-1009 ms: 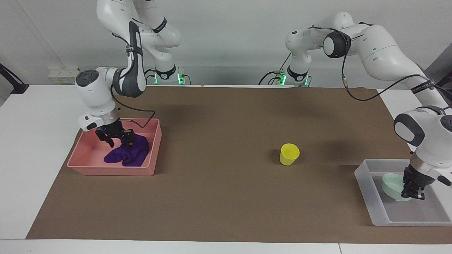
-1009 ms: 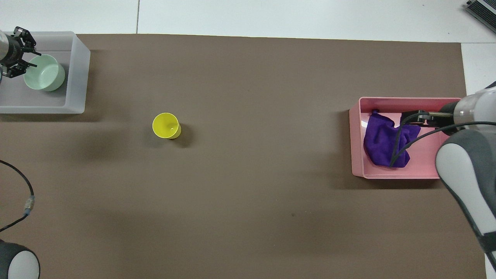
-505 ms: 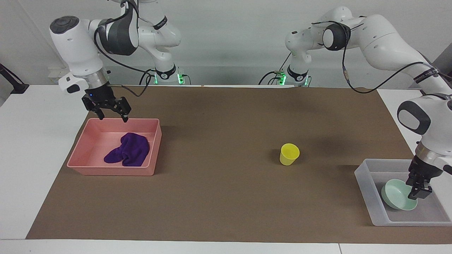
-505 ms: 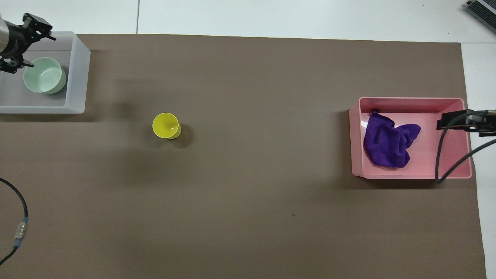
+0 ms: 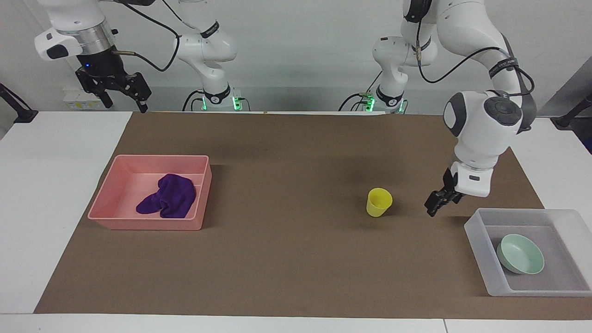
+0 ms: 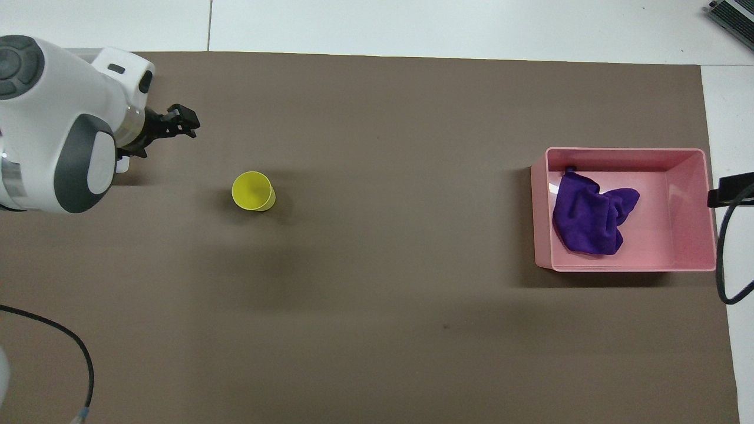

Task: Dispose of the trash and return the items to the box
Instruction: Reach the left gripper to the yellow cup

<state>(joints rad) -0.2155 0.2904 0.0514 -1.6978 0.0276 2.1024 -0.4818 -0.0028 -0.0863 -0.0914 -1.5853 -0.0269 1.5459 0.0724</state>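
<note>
Your left gripper [image 5: 437, 206] hangs over the mat between the cup [image 5: 379, 202] and the box [image 5: 476, 231]; its fingers are wide open. The bowl [image 5: 520, 253] lies in that box. Your right gripper [image 5: 122, 97], spread wide and empty, waits high above the pink tray [image 5: 148, 224], where the cloth [image 5: 169, 199] lies.
</note>
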